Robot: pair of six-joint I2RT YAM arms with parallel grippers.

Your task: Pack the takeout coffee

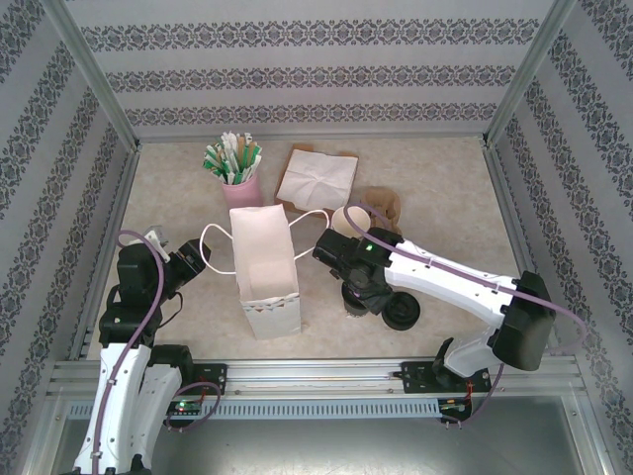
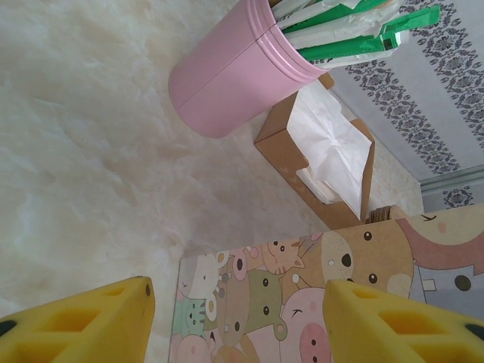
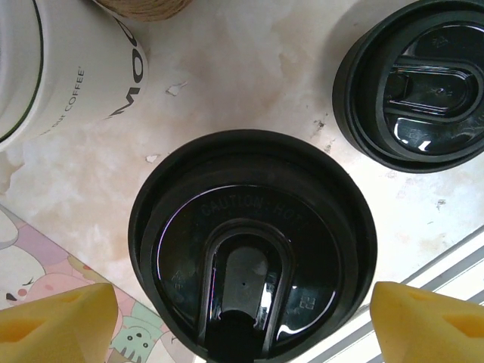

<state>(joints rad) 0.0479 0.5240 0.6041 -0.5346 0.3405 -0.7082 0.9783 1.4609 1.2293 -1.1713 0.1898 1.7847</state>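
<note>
Hovering above the takeout coffee [image 3: 253,249], the right gripper [image 3: 242,325] has its jaws open wide. One yellow pad [image 3: 57,321] sits on each side of the black lid, and neither is seen touching it. Lid embossing reads "CAUTION HOT".

Takeout coffee position: upright on the surface [image 1: 445,198], close to the near edge, right of centre, just beside the right face of the white paper bag [image 1: 262,267]. In the top view it is mostly hidden under the right gripper [image 1: 358,295].

A stack of loose black lids [image 3: 412,83] stands just to the right of the coffee, apart from it. A stack of paper cups [image 1: 348,220] stands behind it, toward the far edge.

The left gripper [image 1: 193,259] is at the left side of the bag, beside its looped handle. Its jaws are open and hold nothing. The wrist view shows the bag's cartoon-animal panel [image 2: 302,302] beyond the two yellow pads.

Toward the far edge stand a pink tub [image 1: 240,188] of green and white packets and, to its right, a napkin box [image 1: 316,178].
</note>
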